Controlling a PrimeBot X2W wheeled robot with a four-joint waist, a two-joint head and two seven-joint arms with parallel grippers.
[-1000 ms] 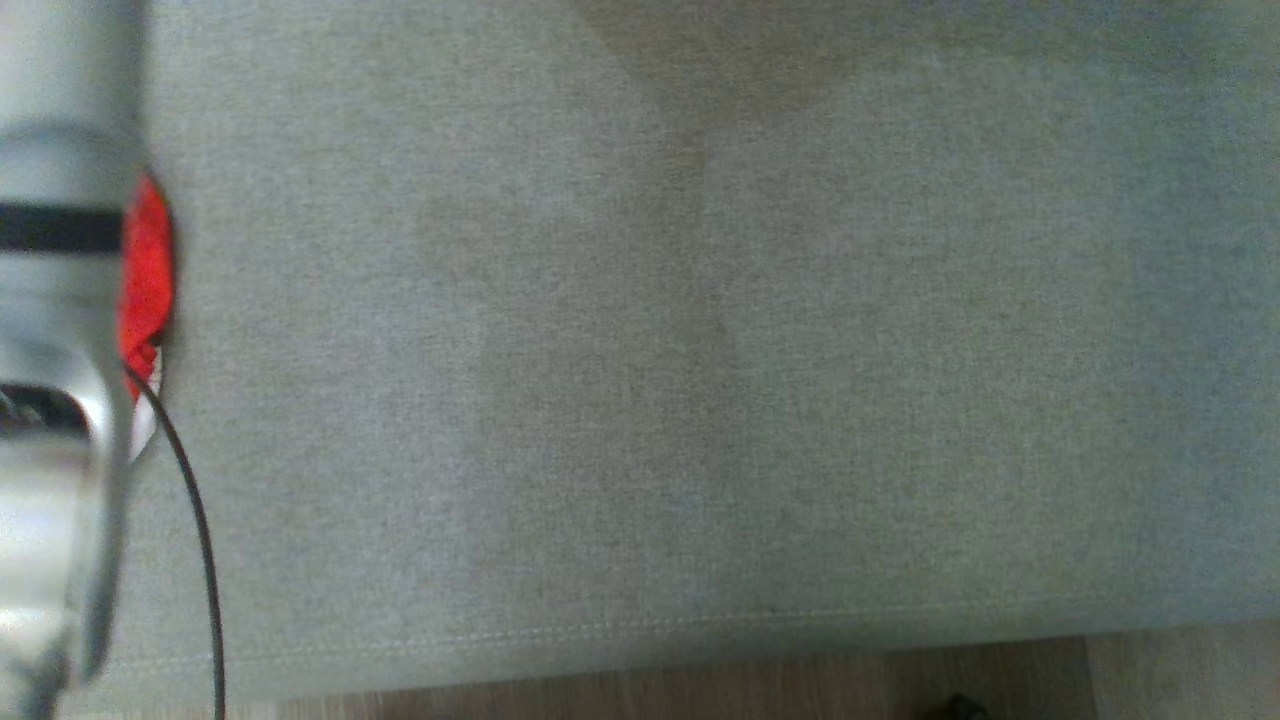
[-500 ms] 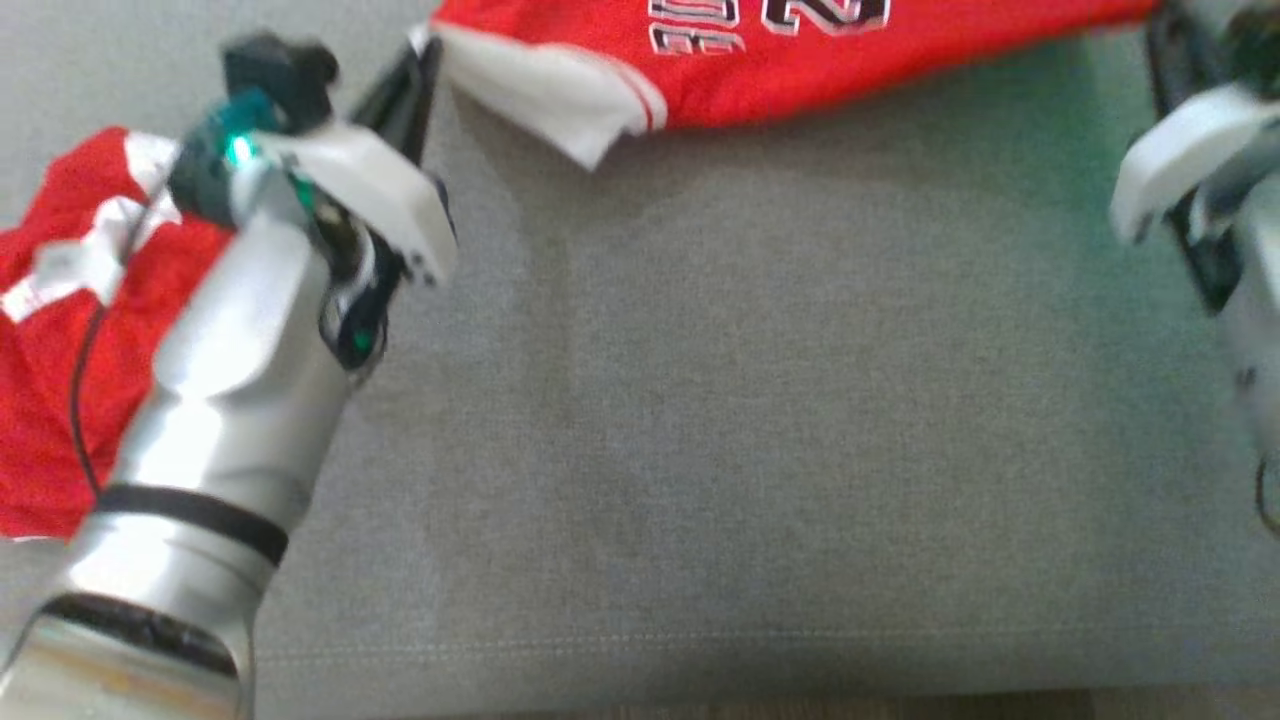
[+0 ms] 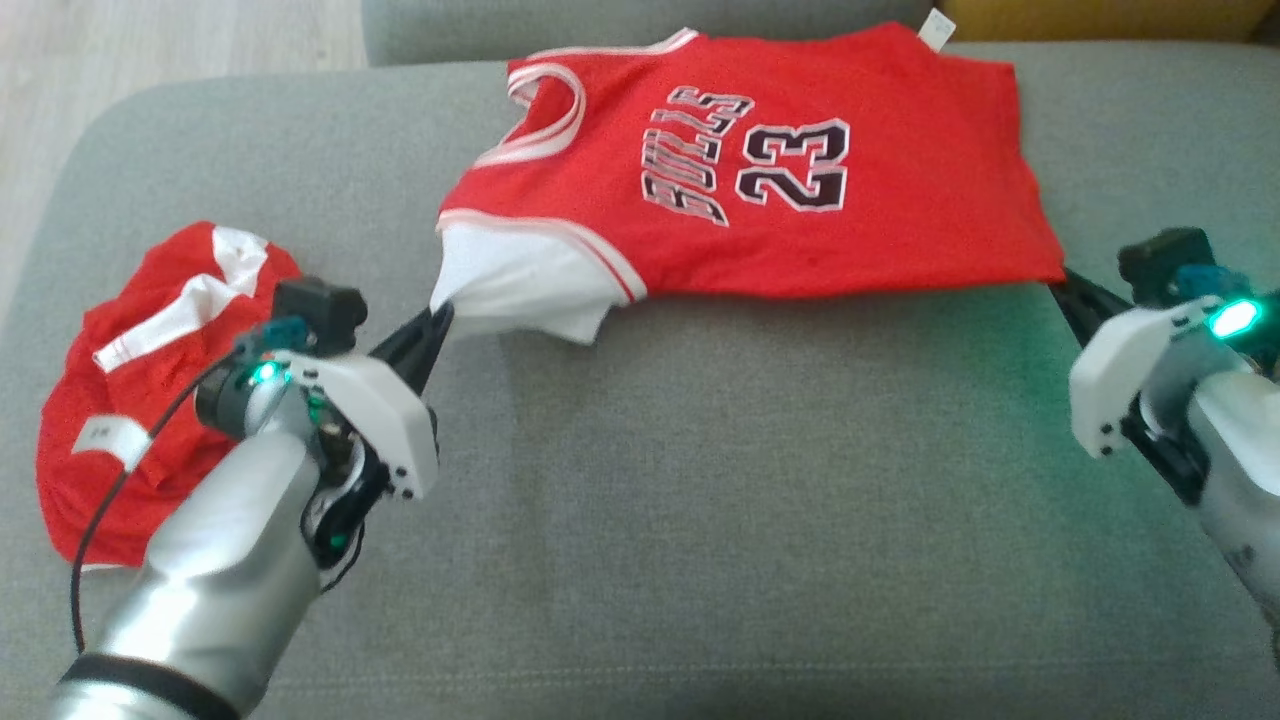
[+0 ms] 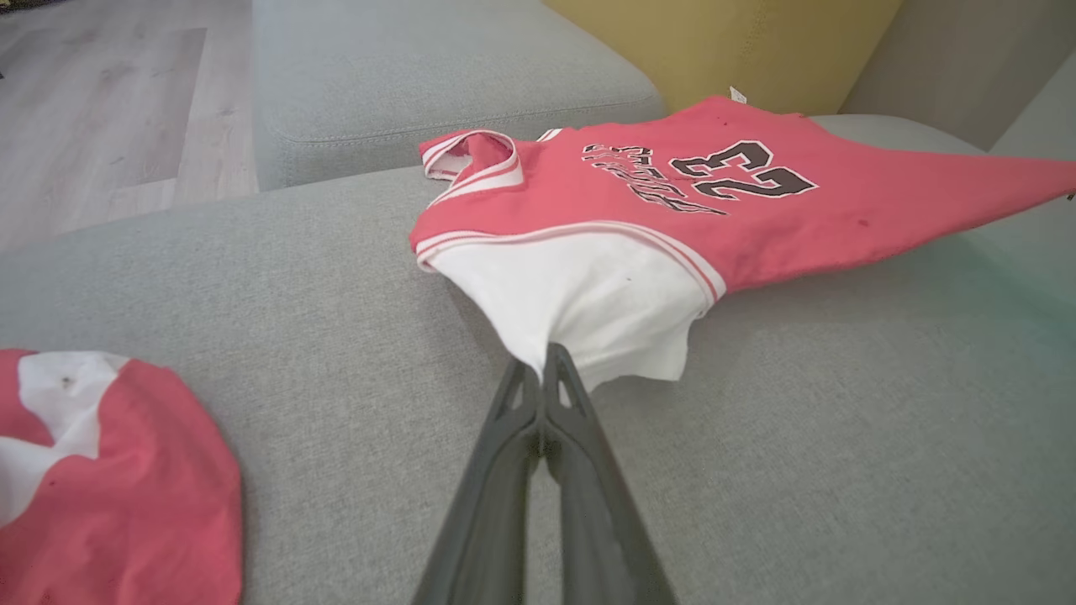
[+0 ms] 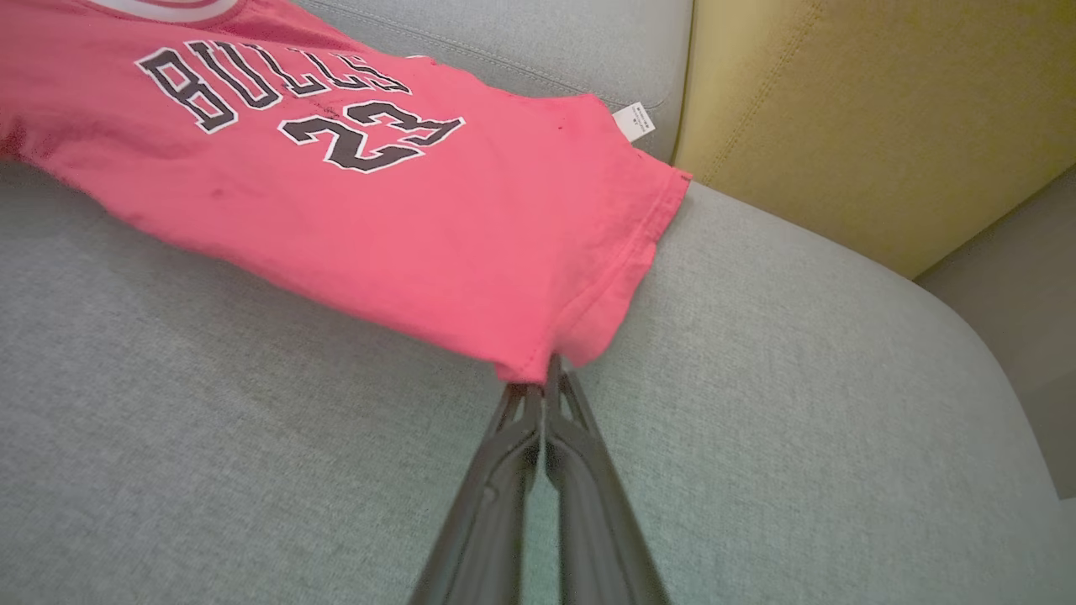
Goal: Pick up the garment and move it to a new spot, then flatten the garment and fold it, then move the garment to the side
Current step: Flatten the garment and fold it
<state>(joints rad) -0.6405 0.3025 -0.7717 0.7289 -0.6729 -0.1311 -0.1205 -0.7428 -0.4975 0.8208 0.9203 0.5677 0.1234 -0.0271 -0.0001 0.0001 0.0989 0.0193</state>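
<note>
Our left gripper (image 3: 440, 316) is pinched fully together on the white short sleeve of the red basketball jersey (image 3: 900, 200), at the jersey's left corner. Our right gripper (image 3: 1060, 282) is clamped just as tightly on the red hem corner at the jersey's right end. Stretched between the two grips, the jersey spreads over the grey fabric sofa seat (image 3: 750, 480) beneath it, its near edge raised. On its chest we read "BULLS" above "23" in black, white-edged letters. A small white tag (image 3: 935, 28) sticks out at the jersey's far right corner, its print too small to read. We count two garments: a crumpled red-and-white garment (image 3: 55, 490) lies left of the jersey, apart from it.
</note>
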